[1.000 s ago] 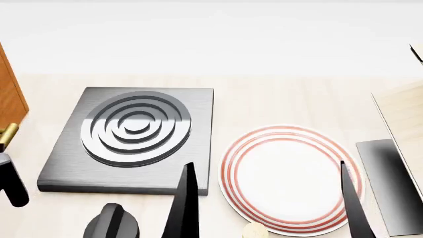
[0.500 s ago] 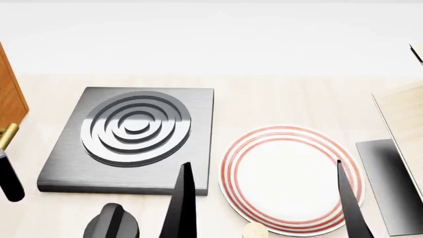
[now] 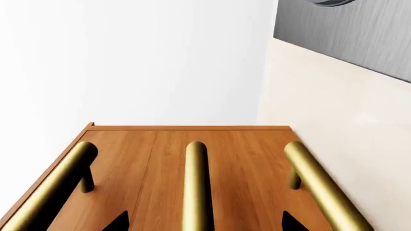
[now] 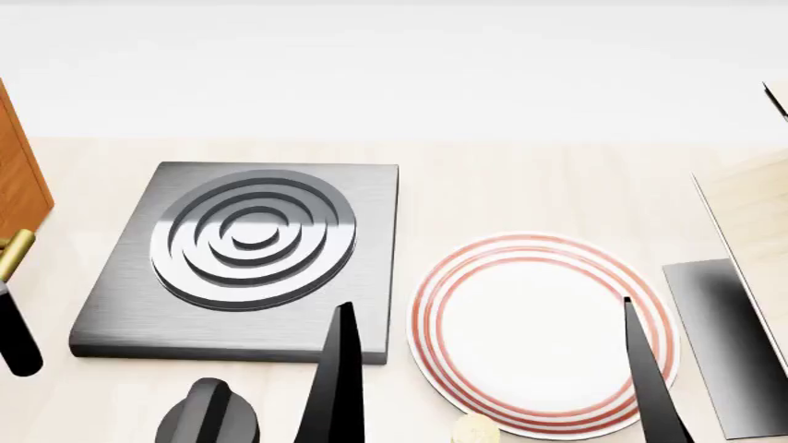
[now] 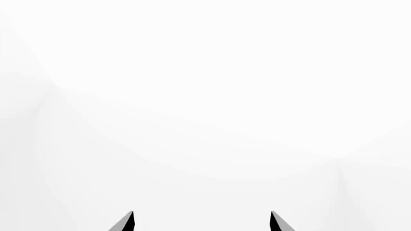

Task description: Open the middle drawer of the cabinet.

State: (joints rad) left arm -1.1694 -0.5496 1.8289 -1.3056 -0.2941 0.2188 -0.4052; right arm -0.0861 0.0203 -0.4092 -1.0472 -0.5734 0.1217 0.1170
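The orange-brown cabinet [image 3: 160,159] fills the left wrist view with three brass bar handles side by side. The middle drawer's handle [image 3: 196,183] runs between my left gripper's two black fingertips [image 3: 119,222]. My left gripper [image 3: 204,224] is open and straddles this handle without closing on it. In the head view only the cabinet's edge [image 4: 18,175], one brass handle end [image 4: 13,254] and a black left finger [image 4: 15,337] show at the far left. My right gripper [image 4: 485,305] is open and empty above the plate, with its fingers [image 4: 339,369] pointing up.
A dark grey stove plate [image 4: 246,254] with concentric rings lies on the pale table [image 4: 493,185] right of the cabinet. A white plate with red rings [image 4: 542,332] lies beside it. A pale slanted board [image 4: 758,221] and a dark slab [image 4: 726,332] stand at the right.
The black left finger has slid a little further left and up toward the cabinet. The right gripper's fingers have shifted slightly left in view.
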